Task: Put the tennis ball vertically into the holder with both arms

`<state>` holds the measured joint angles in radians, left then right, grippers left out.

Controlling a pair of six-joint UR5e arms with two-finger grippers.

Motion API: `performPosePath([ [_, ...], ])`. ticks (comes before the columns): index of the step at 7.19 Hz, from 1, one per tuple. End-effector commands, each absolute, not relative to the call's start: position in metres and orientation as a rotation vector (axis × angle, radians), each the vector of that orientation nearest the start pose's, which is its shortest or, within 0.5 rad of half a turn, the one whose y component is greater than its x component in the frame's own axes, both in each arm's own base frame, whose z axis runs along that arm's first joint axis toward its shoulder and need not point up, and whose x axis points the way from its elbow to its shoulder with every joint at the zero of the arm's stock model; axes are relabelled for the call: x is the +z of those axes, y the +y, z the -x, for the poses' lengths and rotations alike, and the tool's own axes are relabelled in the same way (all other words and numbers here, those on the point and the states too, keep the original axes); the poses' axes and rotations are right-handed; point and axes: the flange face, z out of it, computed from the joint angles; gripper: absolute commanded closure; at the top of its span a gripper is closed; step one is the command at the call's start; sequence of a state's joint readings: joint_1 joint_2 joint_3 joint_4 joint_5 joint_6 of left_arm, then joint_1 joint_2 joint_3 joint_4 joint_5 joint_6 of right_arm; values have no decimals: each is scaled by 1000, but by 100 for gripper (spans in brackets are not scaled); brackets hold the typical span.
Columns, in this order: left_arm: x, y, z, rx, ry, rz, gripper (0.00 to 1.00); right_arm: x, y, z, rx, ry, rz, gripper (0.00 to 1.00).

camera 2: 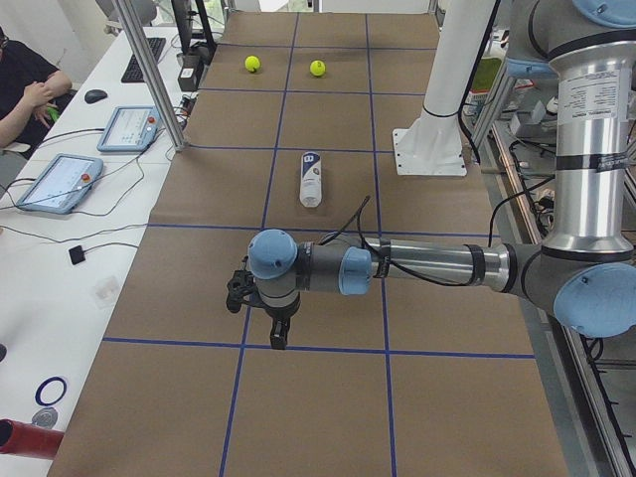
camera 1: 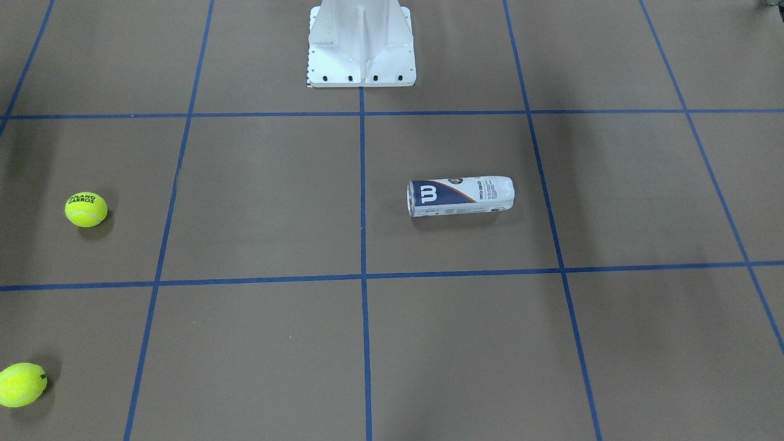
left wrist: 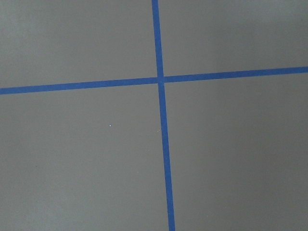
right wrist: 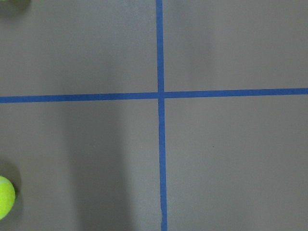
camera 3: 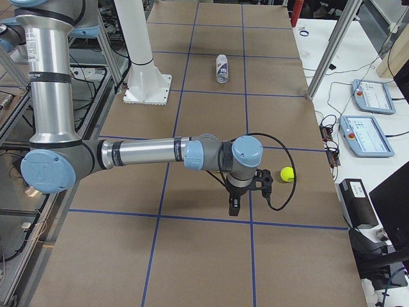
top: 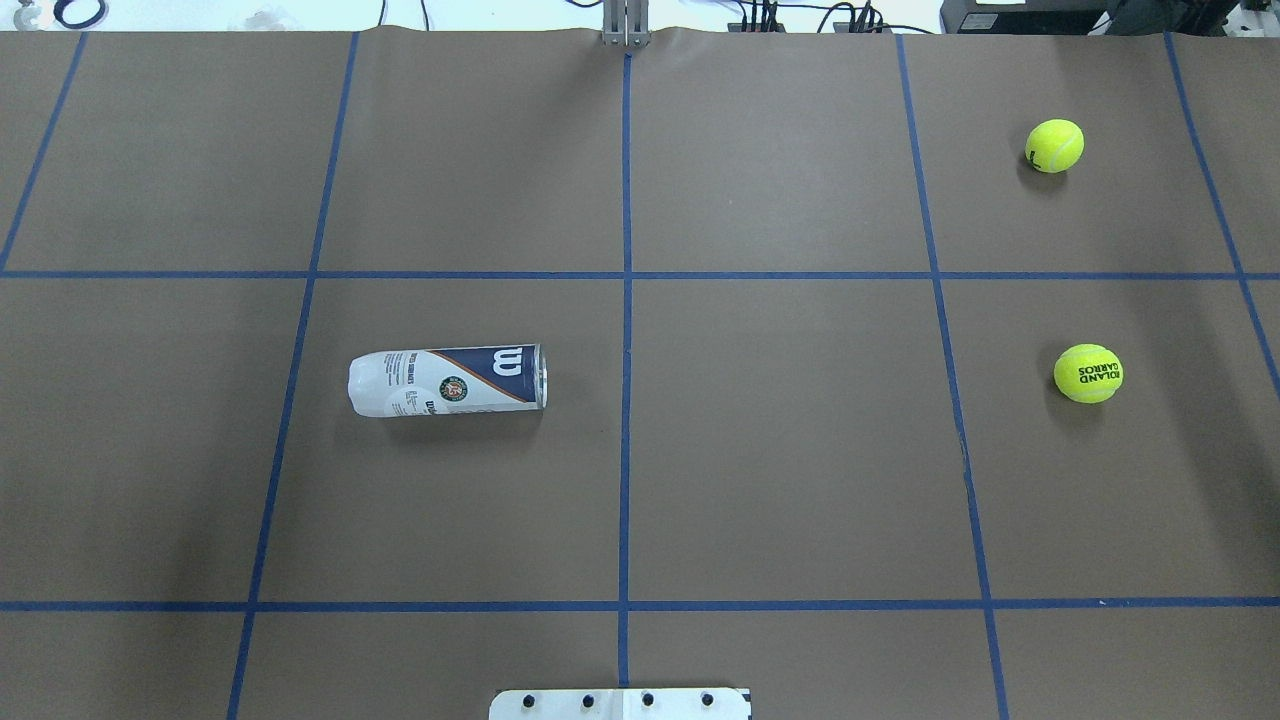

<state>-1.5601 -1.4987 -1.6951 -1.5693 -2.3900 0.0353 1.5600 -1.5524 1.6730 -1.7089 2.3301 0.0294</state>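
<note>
The holder (top: 447,381) lies on its side on the brown table, open end toward the centre line; it also shows in the front view (camera 1: 460,196). Two yellow tennis balls rest far off on the robot's right side, one printed (top: 1088,373) and one farther out (top: 1054,146). The left gripper (camera 2: 280,338) hangs over a tape crossing at the table's left end, well away from the holder (camera 2: 311,179). Over the right end, the right gripper (camera 3: 234,206) hangs close to a ball (camera 3: 287,173). I cannot tell whether either gripper is open or shut.
The white pedestal base (top: 620,703) stands at the robot's edge of the table. Blue tape lines grid the surface. Side benches carry tablets (camera 2: 58,182) (camera 3: 364,134), and a seated person (camera 2: 25,94) is at one of them.
</note>
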Motion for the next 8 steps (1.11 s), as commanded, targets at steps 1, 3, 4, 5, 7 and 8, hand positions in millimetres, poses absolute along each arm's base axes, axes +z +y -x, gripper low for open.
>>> performPosePath([
  [1, 630, -465, 56, 65, 818, -57, 0, 614, -496, -59, 22, -760, 31, 1],
  [3, 630, -467, 56, 69, 806, -60, 0, 612, -497, -59, 21, -765, 28, 1],
  [4, 619, -475, 55, 76, 807, -79, 0, 610, -499, -59, 20, -768, 24, 1],
  [5, 598, -489, 56, 96, 810, -130, 0, 608, -501, -59, 18, -767, 19, 1],
  [7, 514, -518, 51, 187, 805, -327, 0, 610, -499, -59, 20, -767, 23, 1],
  [8, 464, -539, 16, 278, 823, -399, 0, 608, -500, -59, 19, -768, 20, 1],
])
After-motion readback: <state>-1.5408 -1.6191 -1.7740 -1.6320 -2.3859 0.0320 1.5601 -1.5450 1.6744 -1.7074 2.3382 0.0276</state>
